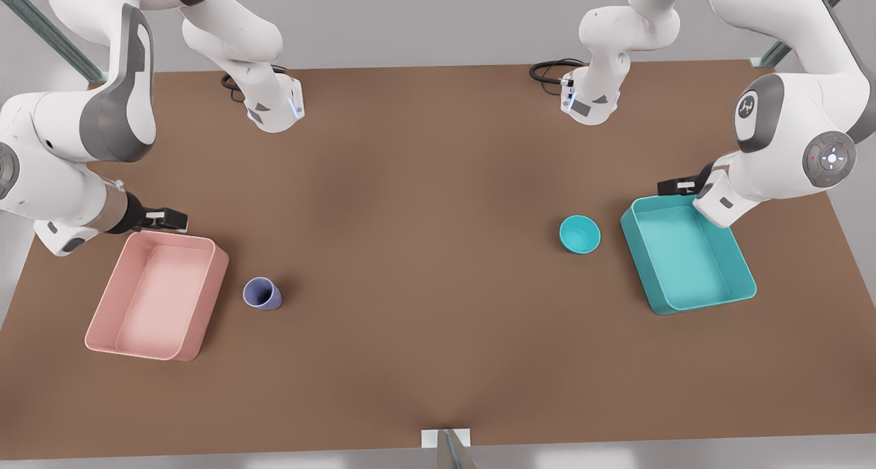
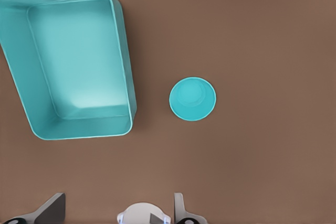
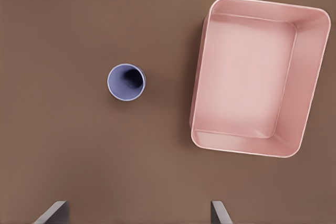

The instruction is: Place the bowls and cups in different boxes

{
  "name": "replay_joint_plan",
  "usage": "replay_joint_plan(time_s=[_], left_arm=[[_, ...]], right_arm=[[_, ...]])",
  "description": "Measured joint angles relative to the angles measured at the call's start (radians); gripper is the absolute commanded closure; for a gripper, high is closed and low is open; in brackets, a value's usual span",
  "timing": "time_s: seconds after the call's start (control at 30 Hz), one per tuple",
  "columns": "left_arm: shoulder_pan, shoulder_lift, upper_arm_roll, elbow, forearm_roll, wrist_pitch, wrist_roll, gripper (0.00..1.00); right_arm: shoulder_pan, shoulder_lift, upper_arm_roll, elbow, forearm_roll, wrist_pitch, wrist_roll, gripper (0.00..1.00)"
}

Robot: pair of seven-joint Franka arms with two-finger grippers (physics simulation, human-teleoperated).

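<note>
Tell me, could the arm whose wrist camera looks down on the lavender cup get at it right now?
Probably yes. The small lavender tapered cup stands upright on bare brown table, apart from the pale pink plastic tray. The right end effector hangs open over it with nothing in between.

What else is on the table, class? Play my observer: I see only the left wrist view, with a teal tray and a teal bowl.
Observer: A purple cup stands upright toward the front view's left.
Operator: Anything near it?
Observer: A pink tray lies beside it, not touching.
Operator: Where are the arms?
Observer: The right gripper is by the pink tray's far rim, jaws open; the left gripper is by the teal tray's far corner.
</note>
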Motion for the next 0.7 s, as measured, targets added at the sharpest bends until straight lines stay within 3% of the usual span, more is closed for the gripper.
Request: replay_joint_plan(time_s=[0.13, 0.27, 0.37, 0.53, 0.7], left_arm=[[-0.041, 0.063, -0.009, -0.027, 0.008, 0.032, -0.008, 0.0], [-0.245, 0.148, -0.017, -0.269, 0.048, 0.244, -0.037, 0.0], [-0.277, 0.181, -0.022, -0.476, 0.06, 0.462, -0.058, 0.0], [-0.279, 0.237, -0.045, -0.599, 0.067, 0.731, -0.086, 0.0], [-0.276, 0.259, -0.063, -0.664, 0.068, 0.858, -0.109, 0.0]], right_arm=[[0.005, 0.046, 0.005, 0.009, -0.005, 0.006, 0.005, 0.0], [0.045, 0.271, 0.011, 0.074, -0.014, 0.097, 0.009, 0.0], [0.071, 0.348, 0.01, 0.043, -0.036, 0.204, 0.013, 0.0], [0.066, 0.367, 0.005, -0.133, -0.047, 0.396, 0.024, 0.0], [0.042, 0.334, 0.005, -0.281, -0.048, 0.563, 0.035, 0.0]])
